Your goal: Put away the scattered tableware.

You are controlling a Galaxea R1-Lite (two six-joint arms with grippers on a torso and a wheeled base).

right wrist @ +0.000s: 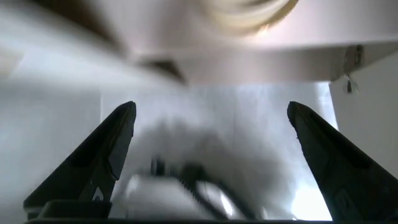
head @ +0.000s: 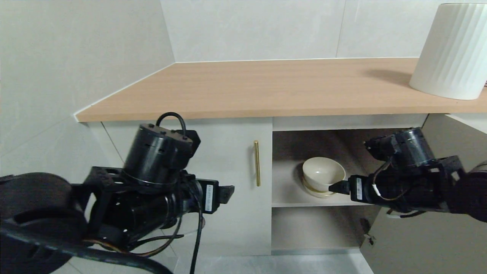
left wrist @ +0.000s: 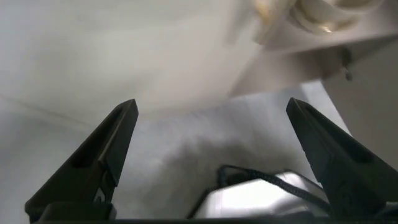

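A cream bowl sits on a small plate on the upper shelf of the open cabinet below the wooden counter. My right gripper hangs just in front of the bowl, to its right, at the shelf's front edge. In the right wrist view the right gripper is open and holds nothing, and the bowl lies beyond it. My left gripper is in front of the closed left door; it is open and holds nothing, with the bowl far off.
The closed left door carries a gold handle. The right door stands swung open beside my right arm. A tall white ribbed cylinder stands on the counter at the right. A lower shelf lies under the bowl's shelf.
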